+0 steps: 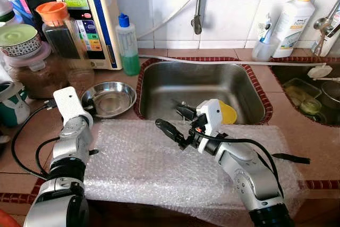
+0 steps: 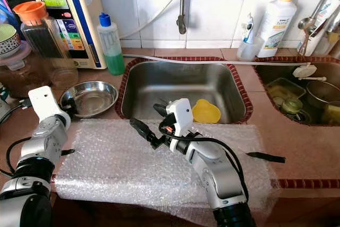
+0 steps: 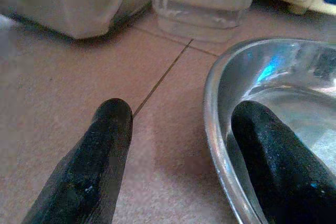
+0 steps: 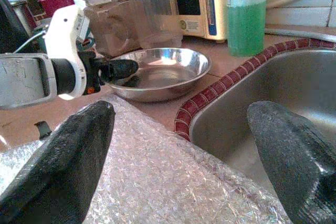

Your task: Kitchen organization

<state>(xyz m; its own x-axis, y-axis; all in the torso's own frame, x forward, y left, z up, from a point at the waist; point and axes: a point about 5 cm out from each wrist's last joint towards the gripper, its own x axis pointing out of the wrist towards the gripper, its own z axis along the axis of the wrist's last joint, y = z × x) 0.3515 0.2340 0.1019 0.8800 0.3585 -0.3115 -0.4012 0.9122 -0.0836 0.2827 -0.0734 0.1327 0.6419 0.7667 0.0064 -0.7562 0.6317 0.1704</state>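
Jars and a green soap bottle (image 1: 128, 46) stand close behind the steel bowl (image 1: 109, 98), left of the sink (image 1: 202, 90). The left end effector (image 3: 178, 145) is open, straddling the bowl's rim. The right end effector (image 1: 176, 122) is wide open and empty above the bubble wrap (image 1: 159, 163).

Both grippers (image 3: 178, 150) (image 4: 178, 161) wide apart

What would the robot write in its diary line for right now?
left gripper: open, fingers astride steel bowl rim | right gripper: open, empty, over sink edge | bubble wrap: spread on counter
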